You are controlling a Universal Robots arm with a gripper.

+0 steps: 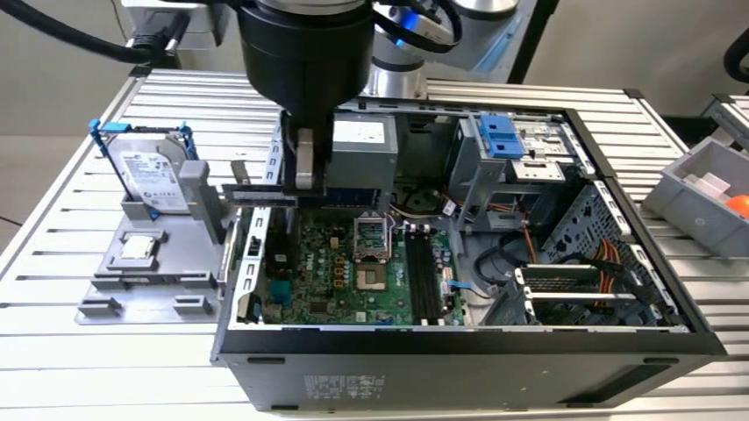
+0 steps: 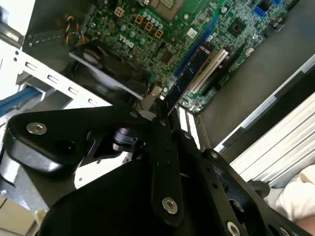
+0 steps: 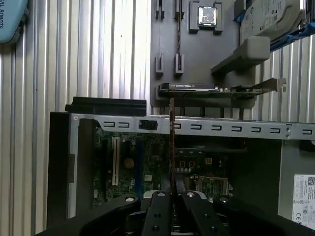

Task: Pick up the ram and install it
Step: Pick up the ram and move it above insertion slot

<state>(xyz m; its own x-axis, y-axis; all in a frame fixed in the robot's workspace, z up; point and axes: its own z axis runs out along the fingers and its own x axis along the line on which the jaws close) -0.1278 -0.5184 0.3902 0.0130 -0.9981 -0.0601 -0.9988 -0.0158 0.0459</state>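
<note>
The tool is clamping the ram over the case wall; tilt could jam it at the memory slots.

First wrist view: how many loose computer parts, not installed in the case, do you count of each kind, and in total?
Hard drive in blue frame: 1
Small square silver chip: 1
Expansion card: 1
Ram, held by the gripper: 1
Ram, in the tray holder: 1
Total: 5
</note>
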